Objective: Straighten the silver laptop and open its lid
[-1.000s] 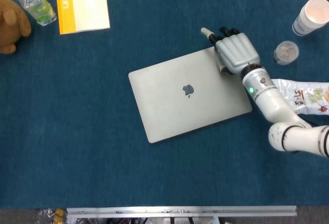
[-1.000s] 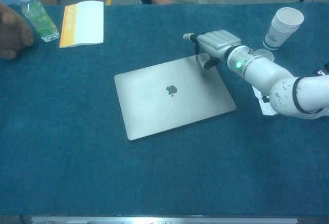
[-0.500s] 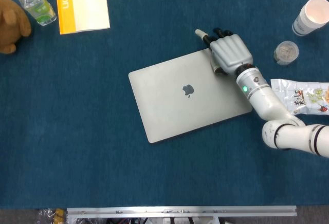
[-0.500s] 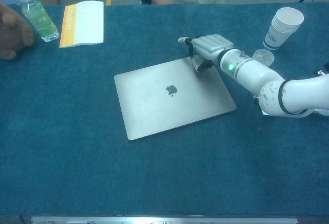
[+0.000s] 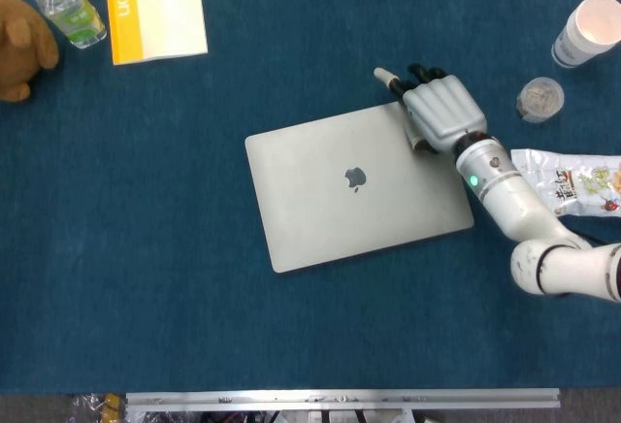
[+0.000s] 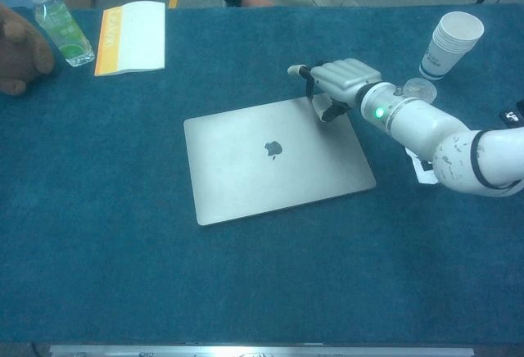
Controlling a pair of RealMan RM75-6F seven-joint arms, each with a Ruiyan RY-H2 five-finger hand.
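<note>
- The silver laptop (image 5: 357, 185) (image 6: 274, 157) lies closed at frame center, slightly askew on the blue table (image 5: 146, 248).
- The right hand (image 5: 441, 113) (image 6: 344, 79) rests at its upper-right corner, fingers curled over the edge, gripping nothing.
- The left hand is out of sight.

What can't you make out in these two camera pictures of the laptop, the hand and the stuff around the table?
- Right hand: both views show mostly its back, so its contact with the silver laptop is partly hidden.
- Left hand: in neither view.
- Snack packet: cut off by the head view's right edge, partly covered by the arm; print too small to read.
- Brown plush toy: cut by the left edge in both views.
- Yellow booklet: title cut by the head view's top edge.
</note>
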